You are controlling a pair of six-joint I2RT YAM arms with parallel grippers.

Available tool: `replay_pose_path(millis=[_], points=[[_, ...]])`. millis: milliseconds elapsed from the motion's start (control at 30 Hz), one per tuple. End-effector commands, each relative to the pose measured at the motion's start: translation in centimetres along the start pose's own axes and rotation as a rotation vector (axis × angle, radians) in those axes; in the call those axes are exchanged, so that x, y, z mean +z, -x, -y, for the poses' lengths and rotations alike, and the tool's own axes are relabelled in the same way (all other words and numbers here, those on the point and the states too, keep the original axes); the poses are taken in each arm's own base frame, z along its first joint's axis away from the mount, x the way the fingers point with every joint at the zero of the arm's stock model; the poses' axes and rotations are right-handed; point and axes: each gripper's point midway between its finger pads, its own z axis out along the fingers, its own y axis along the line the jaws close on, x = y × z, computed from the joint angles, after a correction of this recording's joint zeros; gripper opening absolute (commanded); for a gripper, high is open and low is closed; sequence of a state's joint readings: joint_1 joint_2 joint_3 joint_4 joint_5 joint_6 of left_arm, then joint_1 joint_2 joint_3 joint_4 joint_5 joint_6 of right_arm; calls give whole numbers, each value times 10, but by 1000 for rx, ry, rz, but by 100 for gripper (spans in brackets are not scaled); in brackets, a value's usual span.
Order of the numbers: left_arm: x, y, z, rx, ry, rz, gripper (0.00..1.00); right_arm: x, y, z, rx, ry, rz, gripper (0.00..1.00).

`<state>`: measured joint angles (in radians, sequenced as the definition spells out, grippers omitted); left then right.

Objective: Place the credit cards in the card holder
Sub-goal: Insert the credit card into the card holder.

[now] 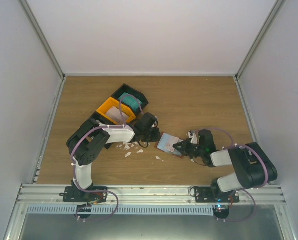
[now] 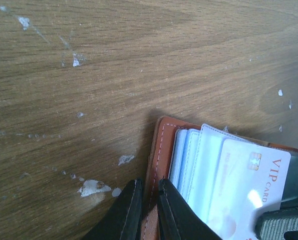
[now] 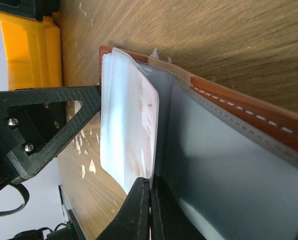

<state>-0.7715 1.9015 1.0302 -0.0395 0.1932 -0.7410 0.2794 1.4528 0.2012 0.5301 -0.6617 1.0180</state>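
The brown card holder (image 1: 168,143) lies open on the wooden table (image 1: 204,100), at about 5 o'clock from the table's middle, between the two arms. The left gripper (image 2: 150,184) comes in from the holder's 9 o'clock side, its black fingers clamped on the stitched brown edge. The right gripper (image 3: 150,182) meets the holder from 3 o'clock with its fingers pressed together at the rim of the clear sleeves (image 2: 201,160); whether a sleeve or a card is pinched between them cannot be told. A red-and-white card (image 2: 249,187) lettered "VIP CARD" sits at the top of the fanned sleeves, though whether it is slipped inside one or resting on it is unclear. At 10 o'clock from the holder stands a black-and-orange tray (image 1: 108,109), set at a slant, with a teal card (image 1: 131,101) lying in the black compartment at its far end and something white in the orange one. White scraps (image 1: 128,148) dot the wood at 9 o'clock from the holder, beside the left arm.
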Motion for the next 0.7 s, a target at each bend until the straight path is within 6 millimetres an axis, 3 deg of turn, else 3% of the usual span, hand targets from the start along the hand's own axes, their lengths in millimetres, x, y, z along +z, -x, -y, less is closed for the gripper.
replay_pose_path(millis=[0,333,667], points=[[6,-41,-32,-16,100,-124,13,0,-7,28,42,-104,7,2],[5,-41,-30,-15,92,-125,13,12,-25,23,79,-36,-103,2],[4,-43,-29,-15,83,-126,13,22,-19,16,82,-22,-98,2]])
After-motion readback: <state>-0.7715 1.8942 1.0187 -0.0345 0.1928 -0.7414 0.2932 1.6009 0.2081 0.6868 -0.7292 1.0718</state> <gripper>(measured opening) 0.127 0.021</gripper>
